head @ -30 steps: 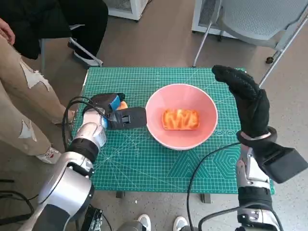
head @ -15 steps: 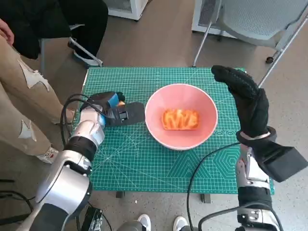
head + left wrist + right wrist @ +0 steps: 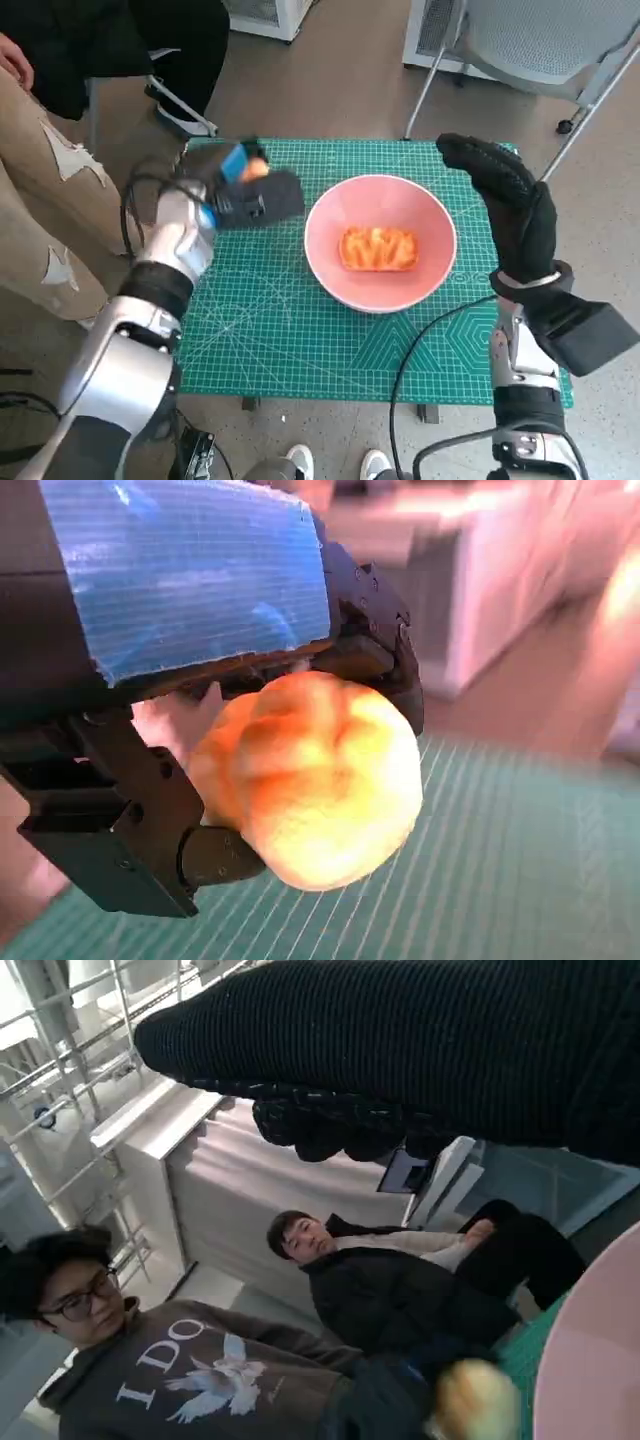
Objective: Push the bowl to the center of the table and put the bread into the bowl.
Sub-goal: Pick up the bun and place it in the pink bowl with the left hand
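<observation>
Head view: left hand (image 3: 245, 195) grips the bread roll (image 3: 254, 168) beside the bowl (image 3: 380, 241). Right hand (image 3: 510, 205) hovers, fingers together. A loose grip could drop it short.

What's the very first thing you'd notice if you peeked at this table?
A big pink bowl sits near the middle of the green mat, with an orange bread lying in it. Beside the bowl, the left hand holds a round golden bun up off the mat. On the bowl's other side, the gloved right hand stands upright, holding nothing.
</observation>
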Available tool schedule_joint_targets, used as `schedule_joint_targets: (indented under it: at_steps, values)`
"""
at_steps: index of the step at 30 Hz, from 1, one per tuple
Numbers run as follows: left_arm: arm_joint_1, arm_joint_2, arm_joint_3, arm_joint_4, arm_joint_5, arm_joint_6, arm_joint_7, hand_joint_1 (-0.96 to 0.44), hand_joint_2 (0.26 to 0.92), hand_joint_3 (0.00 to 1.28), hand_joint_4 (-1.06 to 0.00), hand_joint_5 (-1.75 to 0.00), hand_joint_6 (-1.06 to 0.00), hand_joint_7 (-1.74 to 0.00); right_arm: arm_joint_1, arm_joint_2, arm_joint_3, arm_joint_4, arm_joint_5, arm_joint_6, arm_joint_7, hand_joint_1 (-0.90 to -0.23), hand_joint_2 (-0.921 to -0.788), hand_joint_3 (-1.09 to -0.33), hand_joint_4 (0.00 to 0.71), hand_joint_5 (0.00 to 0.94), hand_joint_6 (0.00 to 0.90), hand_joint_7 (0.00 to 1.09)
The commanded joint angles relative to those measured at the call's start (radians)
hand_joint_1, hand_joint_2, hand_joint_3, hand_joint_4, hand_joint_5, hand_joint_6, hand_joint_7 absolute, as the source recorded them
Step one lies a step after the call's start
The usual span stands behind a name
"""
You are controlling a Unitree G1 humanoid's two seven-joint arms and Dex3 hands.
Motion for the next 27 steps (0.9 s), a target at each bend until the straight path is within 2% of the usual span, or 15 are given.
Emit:
schedule_joint_targets:
  at_steps: [1, 8, 17, 27]
  values:
    - [0.015, 0.029, 0.022, -0.118, -0.007, -0.017, 0.031, 0.0, 0.809, 0.22, -0.76, -1.23, -0.71, -0.97, 0.004, 0.0, 0.0, 0.018, -0.004, 0.012, 0.008, -0.671, -0.921, -0.788, 0.207, 0.002, -0.001, 0.5]
    - [0.065, 0.046, 0.045, -0.248, -0.008, -0.041, 0.038, 0.0, 0.824, 0.15, -0.82, -1.15, -0.73, -0.95, 0.003, -0.001, -0.001, 0.02, -0.003, 0.009, 0.009, -0.672, -0.921, -0.787, 0.207, 0.002, -0.001, 0.5]
    - [0.079, 0.046, 0.042, -0.299, 0.003, -0.035, 0.004, 0.0, 0.826, 0.13, -0.85, -1.09, -0.73, -0.96, 0.009, -0.001, 0.0, 0.011, -0.008, 0.003, 0.006, -0.672, -0.921, -0.787, 0.207, 0.001, -0.001, 0.5]
    - [0.094, -0.012, 0.032, -0.375, 0.0, 0.007, -0.046, 0.0, 0.858, 0.09, -0.84, -1.07, -0.7, -1.04, 0.008, -0.003, -0.001, 0.014, -0.012, -0.003, 0.003, -0.673, -0.921, -0.787, 0.208, 0.002, -0.001, 0.5]
